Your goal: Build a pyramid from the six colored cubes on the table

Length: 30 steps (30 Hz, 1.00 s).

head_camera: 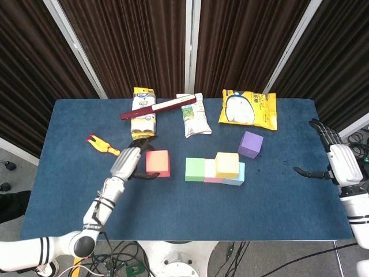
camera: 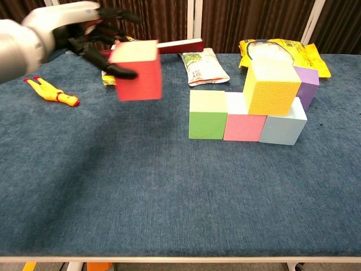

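Observation:
My left hand (head_camera: 130, 162) (camera: 79, 28) grips the red cube (head_camera: 158, 163) (camera: 137, 70) and holds it in the air, left of the row. On the table the green cube (head_camera: 195, 169) (camera: 207, 114), pink cube (head_camera: 210, 171) (camera: 244, 119) and light blue cube (head_camera: 237, 175) (camera: 284, 125) stand side by side. The yellow cube (head_camera: 227, 164) (camera: 272, 87) rests on top, over the pink and blue ones. Behind the row to the right stands the purple cube (head_camera: 251, 144) (camera: 306, 86). My right hand (head_camera: 335, 160) hovers open over the table's right end, seen only in the head view.
A yellow snack bag (head_camera: 248, 109), a white packet (head_camera: 194, 114), another packet (head_camera: 143, 113) and a dark red stick (head_camera: 157, 108) lie along the far side. A rubber chicken toy (head_camera: 102, 145) (camera: 52, 92) lies at the left.

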{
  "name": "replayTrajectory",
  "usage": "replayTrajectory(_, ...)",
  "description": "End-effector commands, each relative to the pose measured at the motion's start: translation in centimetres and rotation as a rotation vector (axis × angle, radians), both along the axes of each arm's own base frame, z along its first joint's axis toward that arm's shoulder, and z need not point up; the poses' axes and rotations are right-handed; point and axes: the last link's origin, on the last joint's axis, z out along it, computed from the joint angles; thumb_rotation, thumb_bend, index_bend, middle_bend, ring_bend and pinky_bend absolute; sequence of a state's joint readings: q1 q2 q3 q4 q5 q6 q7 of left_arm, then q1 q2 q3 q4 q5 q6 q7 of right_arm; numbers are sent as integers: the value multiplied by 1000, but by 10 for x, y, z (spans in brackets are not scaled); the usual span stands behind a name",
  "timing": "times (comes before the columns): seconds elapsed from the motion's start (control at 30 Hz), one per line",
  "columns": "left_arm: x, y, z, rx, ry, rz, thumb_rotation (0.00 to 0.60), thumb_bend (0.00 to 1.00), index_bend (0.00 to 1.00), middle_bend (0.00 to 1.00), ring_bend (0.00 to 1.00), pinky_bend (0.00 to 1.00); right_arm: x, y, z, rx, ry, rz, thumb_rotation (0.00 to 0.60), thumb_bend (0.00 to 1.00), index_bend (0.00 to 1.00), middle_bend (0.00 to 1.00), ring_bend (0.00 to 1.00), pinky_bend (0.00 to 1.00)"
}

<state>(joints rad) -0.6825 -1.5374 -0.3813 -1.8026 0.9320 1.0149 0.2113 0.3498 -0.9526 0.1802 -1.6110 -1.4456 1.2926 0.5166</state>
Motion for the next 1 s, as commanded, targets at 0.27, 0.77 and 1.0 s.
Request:
replayTrajectory(0.27, 52, 12, -26, -26, -65, 77, 600, 225, 91, 548, 136, 94, 7, -1, 9, -18, -19, 21, 600, 0, 0, 27, 0, 0)
replayTrajectory(0.77, 78, 5, -60, -28, -60, 61, 600, 204, 90, 566, 157, 91, 7, -7, 7, -7, -49, 23, 600, 0, 0, 25, 0, 0)
replayTrajectory(1.0, 84, 3, -72, -48, -53, 26, 600, 205, 90, 573, 162, 91, -1, -8, 6, 7, -70, -3, 600, 0, 0, 26, 0, 0)
